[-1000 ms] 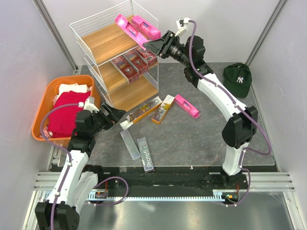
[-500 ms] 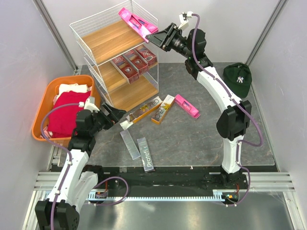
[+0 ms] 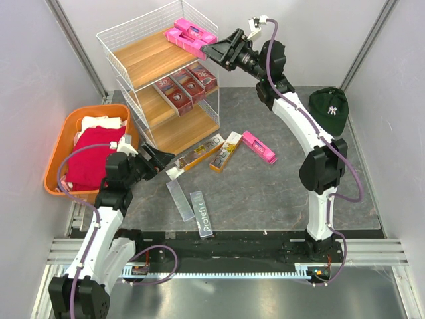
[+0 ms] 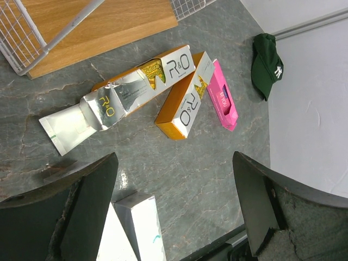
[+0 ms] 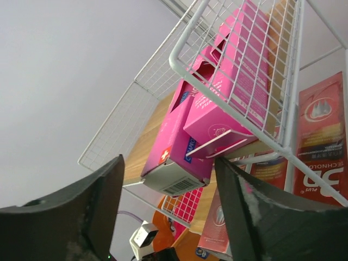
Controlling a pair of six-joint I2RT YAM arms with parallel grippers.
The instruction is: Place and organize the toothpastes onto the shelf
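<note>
Two hot pink toothpastes (image 3: 189,33) lie side by side at the right end of the shelf's (image 3: 143,56) top board. My right gripper (image 3: 216,50) is open at that corner. In the right wrist view the barcode end of one pink box (image 5: 176,157) sits between the spread fingers (image 5: 98,212) of my right gripper (image 5: 168,168), with a gap on each side. Three dark red toothpastes (image 3: 186,83) lie on the right part of the middle board. On the table lie gold-white boxes (image 3: 199,154), a pink one (image 3: 259,147) and silver-grey ones (image 3: 179,199). My left gripper (image 3: 159,159) hangs open and empty over them.
An orange basket (image 3: 60,143) with red and white cloths (image 3: 93,153) stands left of the shelf. A dark green cap (image 3: 330,107) lies at the back right. In the left wrist view one gold-white box (image 4: 117,106) has its flap open.
My right gripper has set the pink box down on the top board beside the other pink one and has opened its jaws. The left arm has not moved.
</note>
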